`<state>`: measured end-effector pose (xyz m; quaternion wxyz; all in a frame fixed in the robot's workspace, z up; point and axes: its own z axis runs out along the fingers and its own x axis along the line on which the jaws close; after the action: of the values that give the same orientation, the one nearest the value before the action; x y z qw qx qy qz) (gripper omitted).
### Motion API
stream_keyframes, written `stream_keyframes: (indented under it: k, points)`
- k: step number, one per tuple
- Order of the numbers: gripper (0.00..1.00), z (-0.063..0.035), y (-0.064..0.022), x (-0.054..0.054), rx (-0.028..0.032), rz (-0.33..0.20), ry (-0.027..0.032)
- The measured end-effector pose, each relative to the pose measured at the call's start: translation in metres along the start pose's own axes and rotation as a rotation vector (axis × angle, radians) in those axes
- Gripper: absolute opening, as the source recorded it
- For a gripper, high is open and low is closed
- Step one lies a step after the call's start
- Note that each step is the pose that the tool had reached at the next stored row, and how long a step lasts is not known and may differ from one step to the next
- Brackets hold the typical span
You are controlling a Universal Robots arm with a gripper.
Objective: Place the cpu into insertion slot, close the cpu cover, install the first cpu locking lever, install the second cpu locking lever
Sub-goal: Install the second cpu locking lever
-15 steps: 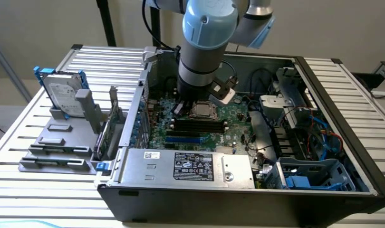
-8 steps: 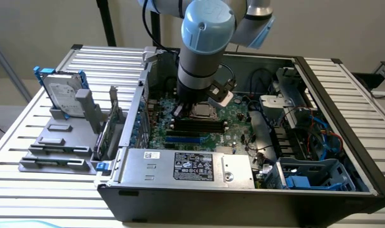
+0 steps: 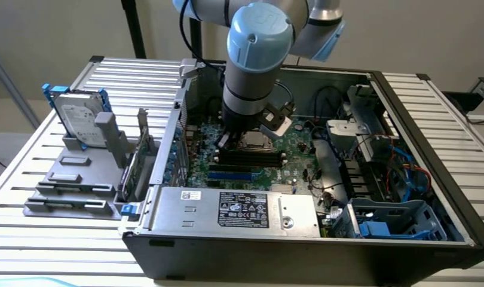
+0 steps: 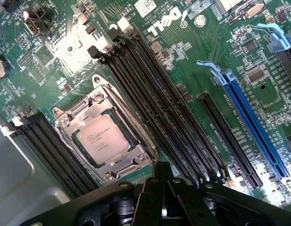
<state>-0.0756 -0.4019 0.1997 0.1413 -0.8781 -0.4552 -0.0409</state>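
The cpu (image 4: 102, 140) lies silvery face up in the insertion slot (image 4: 65, 123) on the green motherboard. The cpu cover (image 4: 128, 161), a silvery frame, lies flat around the chip. A thin metal lever (image 4: 131, 118) runs along the socket's side next to the memory slots. My gripper (image 4: 163, 180) is shut, its black fingers pressed together with nothing visible between them, its tip just off one corner of the socket. In the exterior view the gripper (image 3: 240, 135) hangs low inside the computer case, right beside the socket (image 3: 256, 142).
Long black memory slots (image 4: 173, 122) flank the socket, and blue expansion slots (image 4: 251, 127) lie beyond them. The power supply (image 3: 234, 209) fills the case's near side. Cables (image 3: 401, 167) and a blue drive cage (image 3: 394, 221) sit at the exterior view's right. A hard drive (image 3: 79, 116) stands outside on a grey holder.
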Motion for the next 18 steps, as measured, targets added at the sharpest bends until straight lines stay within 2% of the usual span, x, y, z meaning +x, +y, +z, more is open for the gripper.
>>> stream_keyframes:
  k: [13, 18]
  points:
    - [0.11, 0.0069, -0.0036, 0.003, -0.0001, 0.000, 0.0000]
    - [0.11, -0.0054, -0.0064, 0.006, 0.0005, 0.000, -0.0004]
